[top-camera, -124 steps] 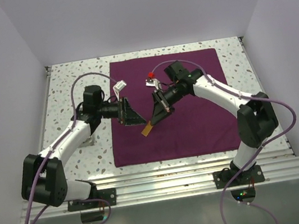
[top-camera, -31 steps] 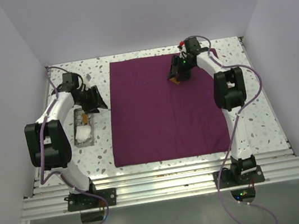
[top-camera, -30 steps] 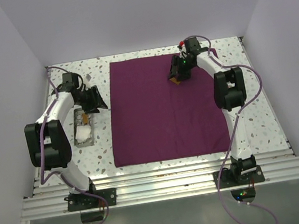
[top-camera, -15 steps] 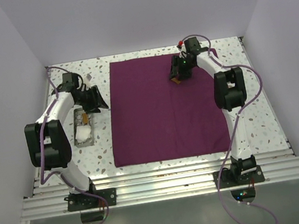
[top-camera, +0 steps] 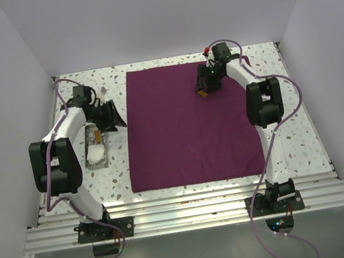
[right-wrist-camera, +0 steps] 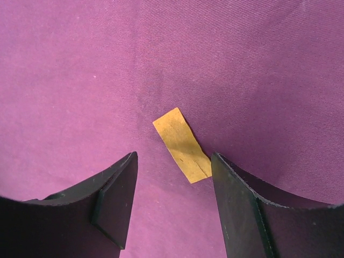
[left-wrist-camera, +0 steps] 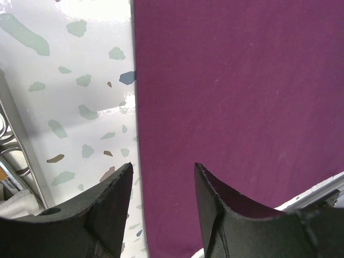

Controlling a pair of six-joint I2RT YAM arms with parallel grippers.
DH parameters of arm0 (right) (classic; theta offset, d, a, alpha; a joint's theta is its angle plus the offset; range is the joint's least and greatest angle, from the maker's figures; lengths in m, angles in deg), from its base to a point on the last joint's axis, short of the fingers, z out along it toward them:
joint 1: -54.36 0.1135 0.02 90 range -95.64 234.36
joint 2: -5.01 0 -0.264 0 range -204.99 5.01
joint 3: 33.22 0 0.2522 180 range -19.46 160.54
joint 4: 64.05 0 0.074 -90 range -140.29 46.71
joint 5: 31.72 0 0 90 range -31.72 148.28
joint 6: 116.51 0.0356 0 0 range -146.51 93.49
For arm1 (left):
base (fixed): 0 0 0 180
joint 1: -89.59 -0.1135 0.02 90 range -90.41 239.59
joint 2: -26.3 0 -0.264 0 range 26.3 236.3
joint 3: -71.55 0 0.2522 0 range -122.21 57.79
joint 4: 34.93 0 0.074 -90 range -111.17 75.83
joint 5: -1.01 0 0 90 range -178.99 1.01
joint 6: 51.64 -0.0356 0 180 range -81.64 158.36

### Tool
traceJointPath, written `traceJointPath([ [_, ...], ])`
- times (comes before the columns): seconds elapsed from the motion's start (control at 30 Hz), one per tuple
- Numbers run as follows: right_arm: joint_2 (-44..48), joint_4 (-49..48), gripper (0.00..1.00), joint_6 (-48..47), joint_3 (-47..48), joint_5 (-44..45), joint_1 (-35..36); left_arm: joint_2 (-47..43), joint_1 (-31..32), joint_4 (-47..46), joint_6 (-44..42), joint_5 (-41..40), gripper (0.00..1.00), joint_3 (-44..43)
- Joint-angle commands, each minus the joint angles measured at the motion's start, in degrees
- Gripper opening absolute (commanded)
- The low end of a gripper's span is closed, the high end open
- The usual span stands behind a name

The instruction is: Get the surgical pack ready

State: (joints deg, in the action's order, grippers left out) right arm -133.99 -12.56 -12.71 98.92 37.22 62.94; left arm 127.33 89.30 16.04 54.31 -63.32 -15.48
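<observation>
Cloth (top-camera: pixel 191 126) is lying flat and square across the middle of the bench (top-camera: pixel 292 142), with its far edge close to the bench's far edge. I'm holding my left pincer (left-wrist-camera: pixel 161 172) wide with nothing in it. It's hovering over the cloth's left edge near the middle, one finger over bare bench and the other over fabric. My right pincer (right-wrist-camera: pixel 173 161) is also gaping and empty above the far part of the cloth, and a small orange strip (right-wrist-camera: pixel 183 145) is lying on the fabric between the fingers. I can't tell whether those fingers are touching the weave.

The tray (top-camera: pixel 88 160) is sitting between the cloth and the bench's left edge, with white gauze (top-camera: pixel 97 152) in it.

I'm reading this cloth as light, soft and limp — it'll sag, drag and bunch rather than hold its shape. A pinch in the middle would only pucker it, so I'm favouring the hem or a corner, with one finger slid under. I'd take two corners together — that should keep any fold straight.
</observation>
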Motion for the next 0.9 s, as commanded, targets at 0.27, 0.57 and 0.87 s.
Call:
traceJointPath([
  [0.27,-0.4,0.33,0.56,-2.03,-1.14,-10.22,0.65,-0.57,1.52,-2.75,1.02,3.42,0.53,-0.03],
  [0.57,0.04,-5.03,0.52,7.7,-5.44,-13.25,0.74,-0.14,2.84,-6.27,2.86,8.96,0.53,1.91],
  [0.87,-2.06,-11.16,0.46,22.64,-9.31,-11.19,0.74,-0.31,2.93,-5.66,2.34,9.04,0.53,2.17],
])
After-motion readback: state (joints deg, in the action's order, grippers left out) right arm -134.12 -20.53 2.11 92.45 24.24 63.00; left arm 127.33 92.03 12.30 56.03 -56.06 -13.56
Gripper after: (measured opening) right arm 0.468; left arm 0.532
